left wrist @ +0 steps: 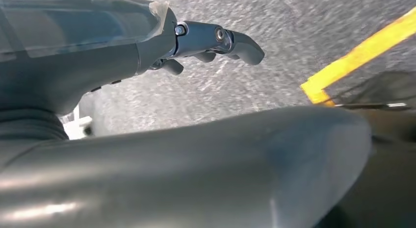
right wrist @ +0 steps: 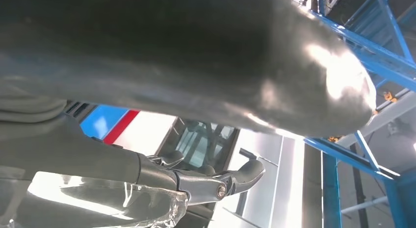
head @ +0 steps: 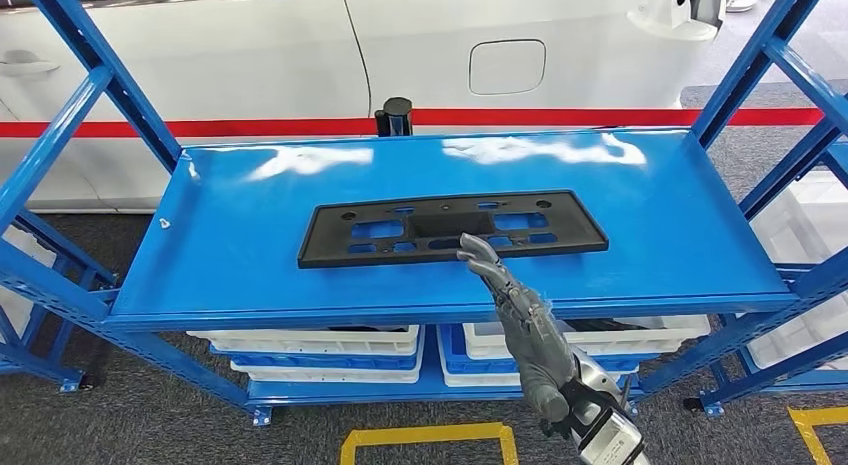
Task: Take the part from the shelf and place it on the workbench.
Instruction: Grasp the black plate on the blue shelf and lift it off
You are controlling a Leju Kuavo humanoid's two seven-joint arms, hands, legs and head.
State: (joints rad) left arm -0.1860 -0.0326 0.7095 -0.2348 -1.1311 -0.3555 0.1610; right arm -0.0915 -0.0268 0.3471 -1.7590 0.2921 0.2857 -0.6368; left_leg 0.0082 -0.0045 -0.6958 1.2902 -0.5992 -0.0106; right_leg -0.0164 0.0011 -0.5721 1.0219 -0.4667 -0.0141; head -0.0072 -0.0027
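A humanoid robot's right hand (head: pixel 520 320) reaches up over the front edge of a blue steel shelf (head: pixel 230 255), its fingers extended and slightly apart, holding nothing. The fingertips (head: pixel 472 247) sit at the near edge of the part (head: pixel 450 228), a long, flat black plastic plate with cut-out windows, though whether they touch it cannot be told from the head view. The right wrist view shows the same hand (right wrist: pixel 196 181) with fingers stretched forward and nothing between them.

The left hand (left wrist: pixel 211 41) hangs low over grey carpet, near a yellow floor line (left wrist: pixel 358 56), fingers extended and empty.

The part lies flat near the middle of the top deck of the shelf, lengthwise across it. White bins (head: pixel 310 345) are stacked on the lower level. Beyond the shelf stands a white car (head: pixel 300 55), with a red barrier tape (head: pixel 200 127) strung across in front of it from a black post (head: pixel 396 115).

By these pictures the task is at its opening step: the reach looks nearly complete, but no grasp has been made. Lifting the part, carrying it away and setting it down all remain to be done.
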